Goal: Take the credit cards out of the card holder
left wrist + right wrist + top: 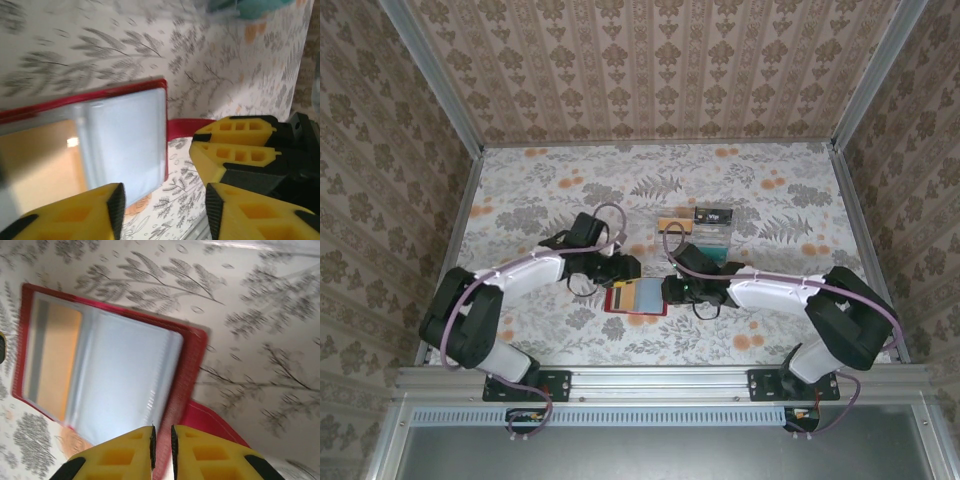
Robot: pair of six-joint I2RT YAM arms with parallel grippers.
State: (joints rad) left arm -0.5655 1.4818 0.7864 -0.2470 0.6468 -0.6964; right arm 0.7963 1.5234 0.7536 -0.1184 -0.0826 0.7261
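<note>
The right hand is almost shut just above the red edge of the card holder, which lies open on the worktop between the two arms. The left wrist view adds the red tab running in beneath those fingers. The left hand stands open at the holder's corner. A tan-gold card sits in one pocket. From above, a teal card and a black card lie farther back.
</note>
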